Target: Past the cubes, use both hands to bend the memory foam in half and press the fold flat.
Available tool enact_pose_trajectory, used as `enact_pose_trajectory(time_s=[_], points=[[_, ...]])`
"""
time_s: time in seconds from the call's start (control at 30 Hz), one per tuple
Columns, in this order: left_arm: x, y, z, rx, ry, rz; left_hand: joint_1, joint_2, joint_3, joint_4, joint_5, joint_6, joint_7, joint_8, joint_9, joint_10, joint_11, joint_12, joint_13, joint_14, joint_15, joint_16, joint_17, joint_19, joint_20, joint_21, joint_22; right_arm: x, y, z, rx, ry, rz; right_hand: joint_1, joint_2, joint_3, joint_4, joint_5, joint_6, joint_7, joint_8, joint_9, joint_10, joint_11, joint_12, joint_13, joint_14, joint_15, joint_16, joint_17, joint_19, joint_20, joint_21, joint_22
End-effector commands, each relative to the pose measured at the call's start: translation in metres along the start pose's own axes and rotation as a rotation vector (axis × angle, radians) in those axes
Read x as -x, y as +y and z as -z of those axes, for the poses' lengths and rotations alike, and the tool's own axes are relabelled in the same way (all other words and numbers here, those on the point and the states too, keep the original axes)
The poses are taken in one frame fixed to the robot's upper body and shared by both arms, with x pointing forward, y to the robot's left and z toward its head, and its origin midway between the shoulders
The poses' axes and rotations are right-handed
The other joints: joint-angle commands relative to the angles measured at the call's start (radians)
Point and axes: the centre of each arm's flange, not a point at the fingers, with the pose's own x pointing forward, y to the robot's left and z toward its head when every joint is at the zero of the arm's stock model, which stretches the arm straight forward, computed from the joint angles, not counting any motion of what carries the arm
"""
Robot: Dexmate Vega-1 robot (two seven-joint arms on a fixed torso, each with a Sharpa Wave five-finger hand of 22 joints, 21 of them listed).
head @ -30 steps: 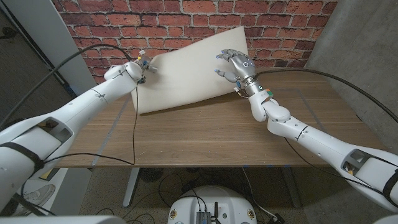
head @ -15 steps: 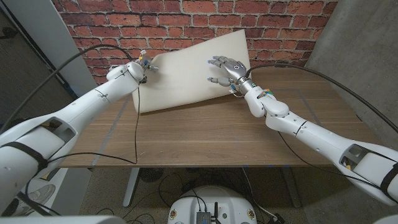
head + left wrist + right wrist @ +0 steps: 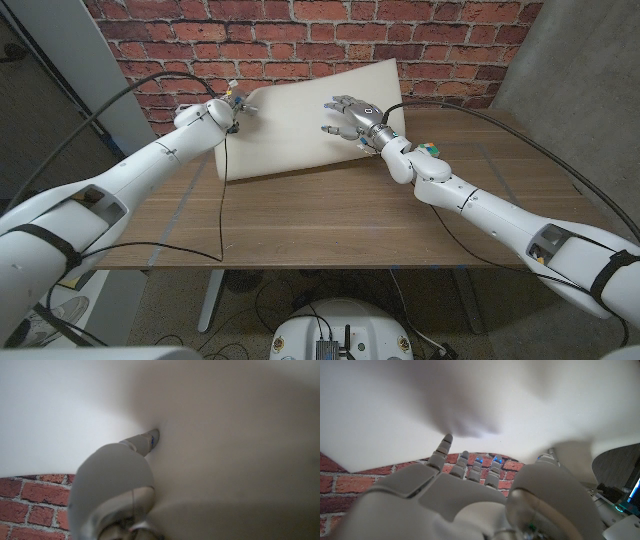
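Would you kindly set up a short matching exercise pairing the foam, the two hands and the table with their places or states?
Things:
1. memory foam
2. left hand
3. right hand
4. table

States:
A. wooden, under both arms
B. fingers spread against the foam's face
C. at the foam's left corner
D. cream slab, leaning towards the brick wall

Pairs: 1-D, 2-C, 3-B, 4-A

Both arms stretched forward from the lower corners, white shells with black cables trailing. Left hand [image 3: 233,108] at the far end of its arm, turned inward, mostly hidden behind the wrist; grip state impossible to tell. Right hand [image 3: 349,115] raised off the surface, back up, fingers [image 3: 331,104] spread apart and reaching left, holding nothing. Right forearm angled diagonally, wrist bent.
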Motion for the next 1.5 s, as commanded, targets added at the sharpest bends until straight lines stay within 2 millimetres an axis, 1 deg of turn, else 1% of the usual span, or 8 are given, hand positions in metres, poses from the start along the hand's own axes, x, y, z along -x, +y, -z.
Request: enact_pose_trajectory(time_s=[0.03, 0.27, 0.83, 0.93, 1.13, 1.33, 1.43, 1.5], points=[[-0.001, -0.001, -0.002, 0.004, -0.001, -0.008, -0.002, 0.011, 0.028, 0.016, 0.003, 0.026, 0.021, -0.004, 0.002, 0.102, -0.098, -0.001, 0.002, 0.002, -0.004, 0.004, 0.003, 0.003, -0.004, 0.006, 0.004, -0.018, 0.018, -0.010, 0.027, 0.076, -0.076, -0.010, 0.001, -0.003, 0.004, -0.009, -0.018, -0.006, 0.002, -0.001, -0.021, 0.002, -0.005, 0.002, -0.013, -0.010, 0.004, -0.005, -0.007, -0.015, -0.004, 0.002], [0.001, -0.001, 0.001, 0.013, 0.002, -0.013, -0.003, 0.011, 0.028, 0.015, 0.002, 0.026, 0.019, -0.005, 0.003, 0.105, -0.097, -0.003, 0.002, 0.002, -0.005, 0.004, 0.003, 0.002, -0.004, 0.007, 0.004, -0.029, 0.032, -0.009, 0.081, 0.102, -0.113, 0.023, -0.011, 0.004, -0.031, -0.020, -0.072, -0.006, -0.006, -0.002, -0.048, 0.013, -0.008, 0.001, -0.033, 0.002, 0.004, -0.030, -0.007, -0.032, -0.004, 0.002], [0.003, -0.008, 0.005, -0.032, 0.025, -0.017, -0.008, 0.010, 0.030, 0.014, 0.001, 0.026, 0.018, -0.013, 0.000, 0.099, -0.102, -0.016, -0.004, -0.007, -0.005, 0.000, 0.002, -0.004, -0.005, 0.008, 0.004, -0.044, 0.055, -0.011, 0.092, 0.106, -0.163, 0.056, -0.015, 0.012, -0.056, -0.023, -0.083, -0.006, -0.001, -0.002, -0.053, 0.009, -0.004, 0.001, -0.037, 0.003, 0.007, -0.045, -0.005, -0.036, -0.003, 0.001], [0.003, -0.009, 0.003, -0.051, 0.028, -0.026, -0.011, 0.010, 0.028, 0.015, 0.000, 0.016, 0.005, -0.019, -0.002, 0.095, -0.101, -0.024, -0.009, -0.011, -0.005, -0.001, 0.002, -0.011, -0.006, 0.007, 0.004, -0.045, 0.058, -0.012, 0.100, 0.108, -0.170, 0.059, -0.015, 0.013, -0.059, -0.024, -0.082, -0.006, 0.001, -0.002, -0.054, 0.008, -0.003, 0.001, -0.038, 0.004, 0.007, -0.047, -0.004, -0.037, -0.003, 0.001], [0.006, -0.011, 0.000, -0.079, 0.007, -0.061, -0.033, 0.011, 0.010, 0.023, -0.007, -0.095, -0.049, -0.053, -0.017, 0.031, -0.117, -0.083, -0.034, -0.110, -0.004, -0.017, 0.008, -0.069, 0.005, -0.004, 0.004, -0.049, 0.065, -0.012, 0.119, 0.132, -0.194, 0.061, -0.016, 0.013, -0.060, -0.025, -0.079, -0.006, 0.003, -0.001, -0.053, 0.011, -0.002, 0.001, -0.037, 0.006, 0.009, -0.049, -0.004, -0.036, -0.003, 0.002], [0.011, -0.011, -0.003, -0.102, -0.018, -0.109, -0.032, 0.013, -0.019, -0.006, -0.015, -0.261, -0.098, -0.064, -0.045, -0.085, -0.111, -0.167, -0.059, -0.273, 0.021, -0.018, 0.019, -0.155, 0.041, -0.022, 0.005, -0.052, 0.073, -0.008, 0.131, 0.157, -0.223, 0.059, -0.015, 0.012, -0.059, -0.027, -0.071, -0.005, 0.007, -0.001, -0.051, 0.012, -0.001, 0.001, -0.036, 0.007, 0.011, -0.050, -0.002, -0.036, -0.002, 0.002], [0.014, -0.011, -0.004, -0.116, -0.028, -0.140, -0.044, 0.006, -0.069, -0.024, -0.016, -0.375, -0.118, -0.066, -0.070, -0.173, -0.112, -0.213, -0.068, -0.368, 0.033, -0.013, 0.023, -0.212, 0.068, -0.033, 0.006, -0.054, 0.077, -0.006, 0.142, 0.170, -0.239, 0.058, -0.015, 0.012, -0.059, -0.028, -0.069, -0.006, 0.008, -0.001, -0.050, 0.010, 0.000, 0.001, -0.036, 0.008, 0.012, -0.051, -0.002, -0.036, -0.002, 0.002], [0.017, -0.011, -0.006, -0.128, -0.038, -0.165, -0.074, -0.014, -0.127, -0.024, -0.019, -0.440, -0.124, -0.062, -0.090, -0.266, -0.102, -0.248, -0.073, -0.436, 0.045, -0.013, 0.026, -0.258, 0.084, -0.050, 0.004, -0.055, 0.079, -0.005, 0.149, 0.175, -0.247, 0.057, -0.016, 0.011, -0.059, -0.029, -0.068, -0.006, 0.009, -0.001, -0.050, 0.011, 0.000, 0.001, -0.036, 0.008, 0.012, -0.051, -0.001, -0.036, -0.001, 0.002]])
